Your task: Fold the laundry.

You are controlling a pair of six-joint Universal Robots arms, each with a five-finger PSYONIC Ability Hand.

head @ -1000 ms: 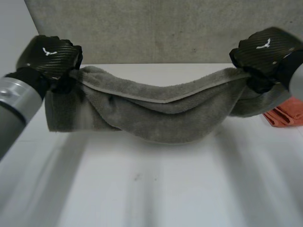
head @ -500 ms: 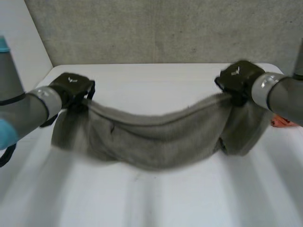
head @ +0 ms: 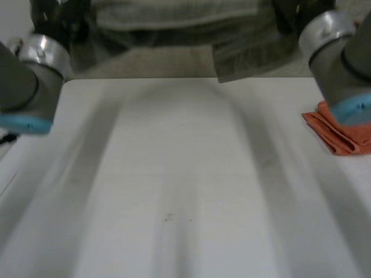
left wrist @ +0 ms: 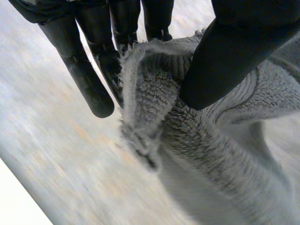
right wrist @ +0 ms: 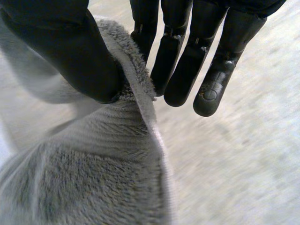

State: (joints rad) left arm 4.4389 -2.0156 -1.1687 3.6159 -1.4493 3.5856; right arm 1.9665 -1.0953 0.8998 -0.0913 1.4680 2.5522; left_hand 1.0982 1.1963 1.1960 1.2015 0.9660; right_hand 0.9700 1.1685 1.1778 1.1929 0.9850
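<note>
You hold the towel [head: 174, 16] up clear of the table [head: 174, 185], strung between both hands over its far side, so that it hangs free and its own weight can draw it flat. Your left hand [left wrist: 91, 82] pinches one end, the thumb pressing the bunched pile against the fingers near what looks like a corner. Your right hand [right wrist: 72, 58] grips the other end the same way, thumb clamping the hemmed edge to the fingers while the cloth drops away below the palm.

Holding it by the ends, I judge, gives you a straight top edge to fold from. One flap hangs lower near the right arm [head: 342, 63], so the towel seems doubled or uneven there. The orange cloth [head: 342, 132] lies folded at the table's right side, apart from the bare middle where the towel can come down. Lower both ends evenly, since a thin pinch on thick pile may slip.
</note>
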